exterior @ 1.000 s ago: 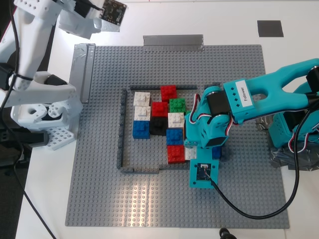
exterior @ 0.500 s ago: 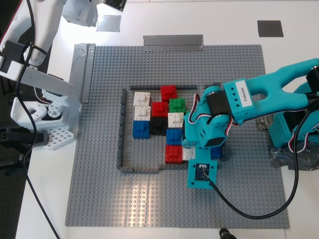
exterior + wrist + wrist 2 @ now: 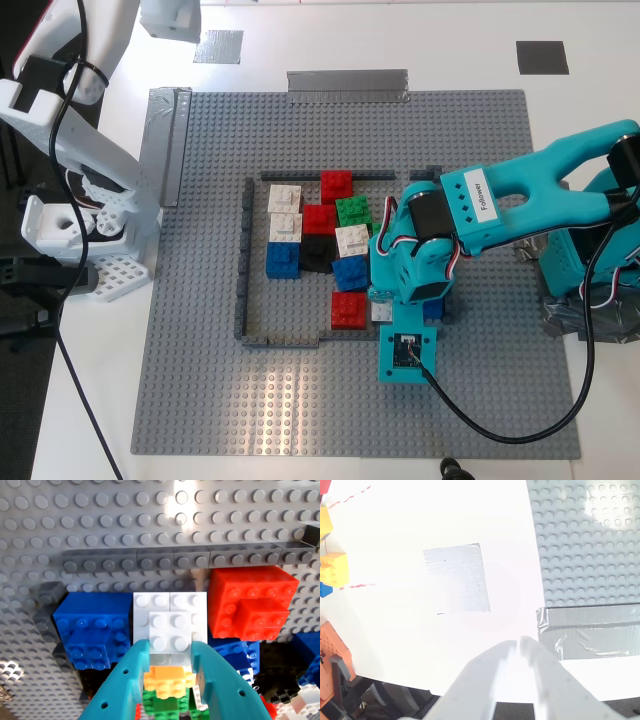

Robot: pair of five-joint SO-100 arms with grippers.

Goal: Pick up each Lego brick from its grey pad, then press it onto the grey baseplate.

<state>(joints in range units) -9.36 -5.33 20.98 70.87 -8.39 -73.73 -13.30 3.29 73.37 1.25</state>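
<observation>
My first gripper [image 3: 170, 647], teal, is shut on a white Lego brick [image 3: 170, 630] that sits on the grey baseplate [image 3: 150, 510] between a blue brick [image 3: 92, 625] and a red brick [image 3: 250, 607], just inside the dark-grey frame wall [image 3: 175, 557]. In the exterior view this gripper [image 3: 386, 303] is low over that brick [image 3: 381, 311]. My second gripper [image 3: 518, 642], white, is shut and empty above the white table beside the bare lighter grey pad [image 3: 455, 577]. That pad [image 3: 218, 46] and the bare darker pad [image 3: 542, 57] lie beyond the baseplate [image 3: 300, 400].
Inside the frame stand other white [image 3: 285, 212], red [image 3: 337, 185], green [image 3: 355, 211], black [image 3: 317, 252] and blue [image 3: 283, 259] bricks. Silver tape strips [image 3: 347, 84] hold the plate's edges. The white arm's base [image 3: 80, 230] stands at the exterior view's left. Yellow bricks [image 3: 332, 567] lie off the plate.
The white arm has swung down and away toward the top left, uncovering the lighter pad. The teal arm dipped slightly over the white brick.
</observation>
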